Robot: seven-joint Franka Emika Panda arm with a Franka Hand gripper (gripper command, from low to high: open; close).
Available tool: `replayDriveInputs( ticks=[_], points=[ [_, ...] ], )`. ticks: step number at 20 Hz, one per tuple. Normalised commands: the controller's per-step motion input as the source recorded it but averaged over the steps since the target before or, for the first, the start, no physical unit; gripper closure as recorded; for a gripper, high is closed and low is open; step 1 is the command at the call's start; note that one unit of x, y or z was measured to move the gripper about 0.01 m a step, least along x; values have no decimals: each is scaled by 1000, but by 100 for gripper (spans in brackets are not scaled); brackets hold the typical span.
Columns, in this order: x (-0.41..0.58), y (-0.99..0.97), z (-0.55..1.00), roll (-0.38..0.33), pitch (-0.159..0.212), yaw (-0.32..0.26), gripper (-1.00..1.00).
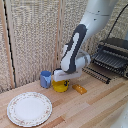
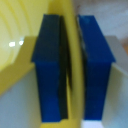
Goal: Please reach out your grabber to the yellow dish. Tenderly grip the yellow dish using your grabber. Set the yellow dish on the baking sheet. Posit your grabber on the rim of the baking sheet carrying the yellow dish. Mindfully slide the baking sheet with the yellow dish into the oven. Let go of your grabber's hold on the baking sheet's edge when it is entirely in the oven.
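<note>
Wrist view: tool (image 2: 74, 70) pinches yellow dish (image 2: 17, 40) rim — (blue fingers (image 2: 49, 70)).

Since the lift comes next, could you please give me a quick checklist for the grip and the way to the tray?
1. Grabber down at the yellow dish: ok.
2. Blue fingers either side of the dish rim: ok.
3. Fingers firmly clamped on the rim: cannot tell.
4. Blue cup apart from the dish: cannot tell, they stand very close.
5. Baking sheet out in front of the oven: ok.
6. Orange piece beside the dish, near the path: ok.
</note>
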Motion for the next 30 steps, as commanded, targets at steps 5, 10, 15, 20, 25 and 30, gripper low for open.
replayDriveInputs(
  ticks=[5,10,15,20,25,30],
  points=[
    [226,-291,926,0,39,-4,100],
    [369,-283,857,0,3,-15,100],
    [340,-420,770,0,0,-137,100],
    [269,-315,615,-14,0,-261,100],
    [209,-166,558,-35,0,-313,100],
    [191,-182,489,-27,-8,-312,100]
  ],
)
